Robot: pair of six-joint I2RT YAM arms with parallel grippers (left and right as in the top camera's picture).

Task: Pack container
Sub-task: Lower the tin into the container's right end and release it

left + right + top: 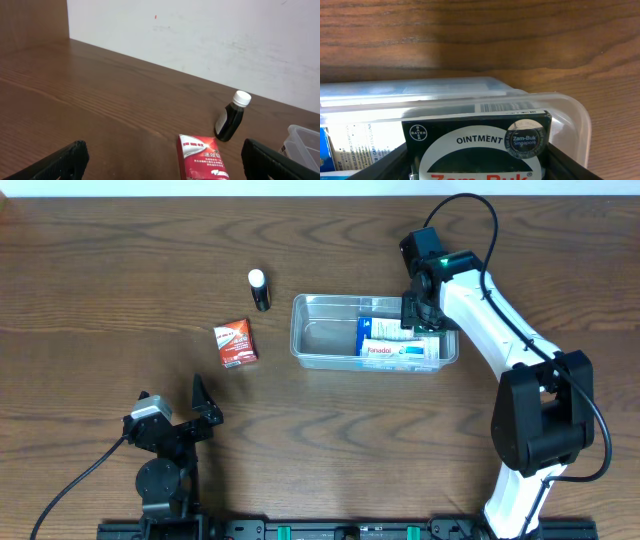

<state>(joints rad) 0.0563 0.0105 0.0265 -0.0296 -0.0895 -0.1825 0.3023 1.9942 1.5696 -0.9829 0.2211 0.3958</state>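
The clear container (300, 340) sits right of centre and holds a blue and white Panadol box (395, 350). My right gripper (418, 315) hangs over the container's right end. In the right wrist view its fingers (475, 165) flank a dark green Zam-Buk ointment box (470, 140) inside the tub's rim (570, 107). A thin gap shows on the left side, so the jaws look just open. My left gripper (172, 402) rests wide open near the front left, empty, as the left wrist view (162, 165) also shows.
A red box (236, 343) lies flat left of the container, just ahead of my left fingers (200, 157). A small dark bottle with a white cap (260, 290) lies beyond it (231, 120). A white wall borders the table's far side.
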